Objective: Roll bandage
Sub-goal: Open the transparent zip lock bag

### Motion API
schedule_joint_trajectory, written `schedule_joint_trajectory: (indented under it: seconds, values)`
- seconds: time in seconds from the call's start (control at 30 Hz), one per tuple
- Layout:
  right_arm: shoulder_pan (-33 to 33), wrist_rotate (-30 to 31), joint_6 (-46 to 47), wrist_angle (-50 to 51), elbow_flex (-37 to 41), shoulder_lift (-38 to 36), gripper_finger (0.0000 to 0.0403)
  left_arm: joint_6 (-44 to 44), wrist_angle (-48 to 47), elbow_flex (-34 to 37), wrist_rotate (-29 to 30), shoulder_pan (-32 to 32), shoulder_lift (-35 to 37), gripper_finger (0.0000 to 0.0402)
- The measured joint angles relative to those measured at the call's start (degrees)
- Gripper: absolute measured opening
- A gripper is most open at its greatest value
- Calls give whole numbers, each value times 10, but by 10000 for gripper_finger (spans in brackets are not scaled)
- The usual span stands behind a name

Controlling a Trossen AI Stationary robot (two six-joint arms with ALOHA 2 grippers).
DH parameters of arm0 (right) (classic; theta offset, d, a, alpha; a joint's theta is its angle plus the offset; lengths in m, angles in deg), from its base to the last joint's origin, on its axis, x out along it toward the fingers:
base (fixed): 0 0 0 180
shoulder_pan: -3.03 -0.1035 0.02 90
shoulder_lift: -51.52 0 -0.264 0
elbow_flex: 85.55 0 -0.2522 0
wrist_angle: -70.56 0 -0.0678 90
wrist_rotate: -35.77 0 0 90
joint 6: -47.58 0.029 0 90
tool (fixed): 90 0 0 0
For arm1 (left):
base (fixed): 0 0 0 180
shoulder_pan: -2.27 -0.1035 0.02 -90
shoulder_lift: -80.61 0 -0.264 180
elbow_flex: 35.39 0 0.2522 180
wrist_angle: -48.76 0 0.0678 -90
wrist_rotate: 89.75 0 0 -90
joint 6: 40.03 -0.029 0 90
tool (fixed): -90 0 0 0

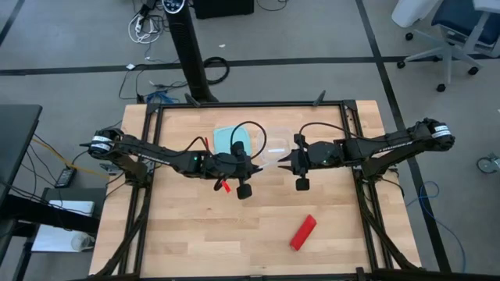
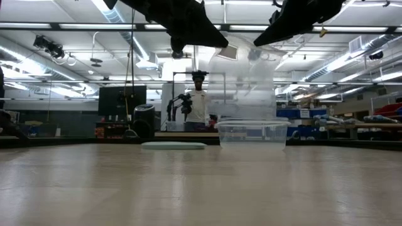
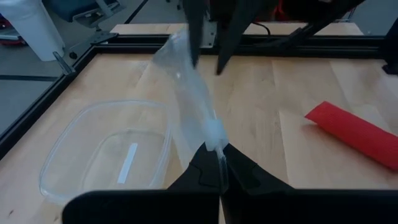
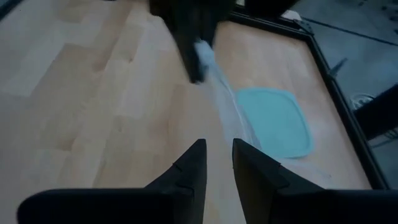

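Crinkled clear bag [image 3: 186, 93], red bandage [image 1: 303, 232]

Place: robot lab / big work room
Table: wood top [image 1: 195, 242] w/ black metal frame [image 1: 250, 106]
Floor: grey, w/ loose wires [image 1: 144, 27] + office chair [image 1: 449, 35]
Ceiling: long lights [image 2: 56, 26], pipes
Back: dark screen [image 2: 122, 100], work benches [image 2: 358, 122], person [image 2: 199, 100] standing
Robot: 2 dark arms over table
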Motion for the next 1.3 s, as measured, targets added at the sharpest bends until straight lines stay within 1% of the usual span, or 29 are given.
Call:
schedule_joint_trajectory:
  seconds: [0.2,0.33,0.43,0.5,0.63,0.7,0.9,1.03,1.1,1.13,1.2,1.23,1.27,1.3]
  values:
    - [13,6,29,1,1,11,75,-8,1,0,0,1,0,0]
    - [18,5,55,-17,0,18,75,-17,1,1,-3,1,-11,0]
    - [28,-10,87,-20,0,19,75,-29,4,0,-4,1,-21,0]
    - [37,-46,117,-21,0,19,75,-34,18,0,-4,1,-31,0]
    - [50,-154,171,-15,0,29,75,-47,21,0,10,1,-33,0]
    - [51,-177,188,-13,0,37,75,-51,26,0,15,1,-33,0]
    - [56,-181,258,11,0,46,75,-61,24,0,15,1,-34,0]
    - [67,-211,301,10,0,44,75,-60,27,0,13,2,-34,0]
    - [70,-222,307,9,0,49,75,-60,28,0,12,2,-34,0]
    - [70,-217,306,9,0,52,75,-59,31,0,12,2,-34,0]
    - [69,-174,306,10,0,55,75,-52,39,0,12,2,-34,0]
    - [67,-163,298,9,0,55,75,-46,40,0,12,2,-34,0]
    - [65,-171,289,6,0,55,75,-45,39,0,12,2,-34,0]
    - [62,-199,283,-1,0,56,75,-43,37,0,12,2,-36,0]
